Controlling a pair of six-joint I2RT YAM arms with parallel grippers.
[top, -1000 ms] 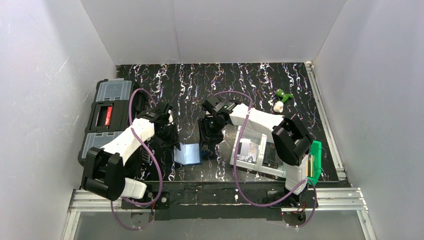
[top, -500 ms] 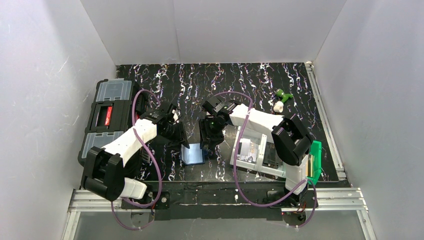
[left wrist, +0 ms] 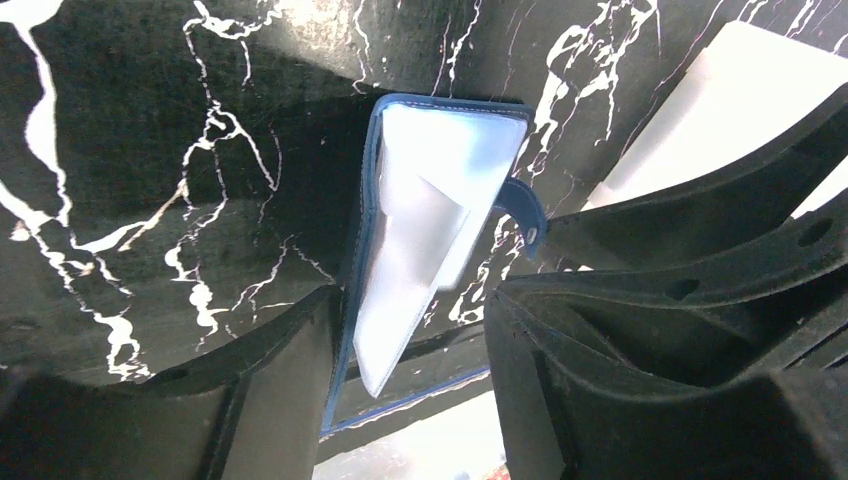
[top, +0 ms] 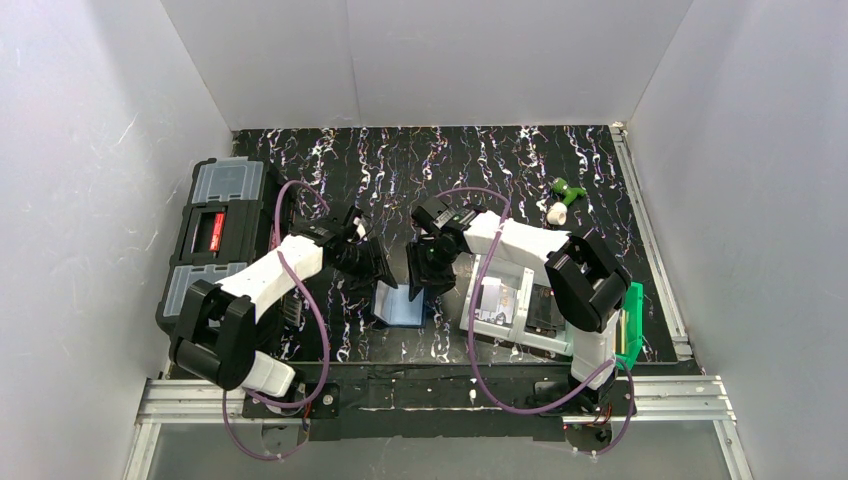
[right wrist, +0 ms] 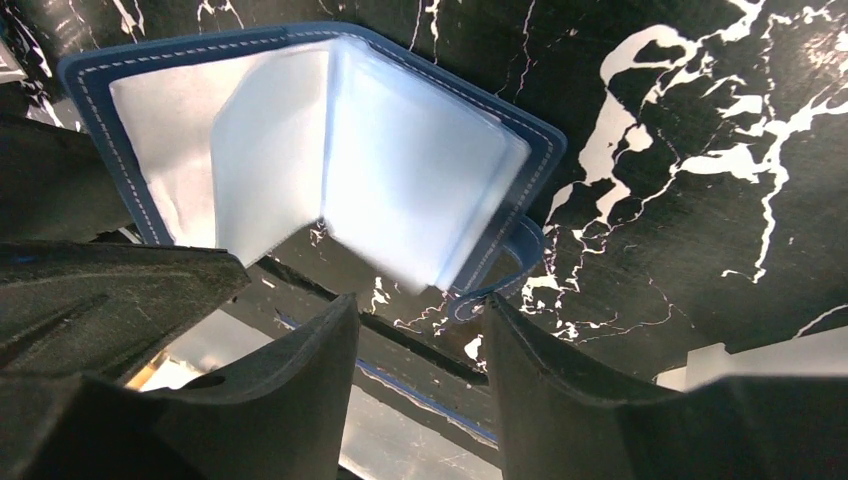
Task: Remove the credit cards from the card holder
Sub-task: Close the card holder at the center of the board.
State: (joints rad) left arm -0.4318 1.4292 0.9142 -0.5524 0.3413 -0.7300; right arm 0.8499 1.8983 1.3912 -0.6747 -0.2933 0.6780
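The card holder (top: 402,306) sat open on the surface (top: 500,160), left pincer (top: 380,280) at its ten o'clock, right pincer (top: 428,285) at two, both parted, empty.

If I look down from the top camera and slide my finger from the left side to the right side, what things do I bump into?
Black toolbox → blue card holder, lying open → white tray → green plate beside the right arm's base.
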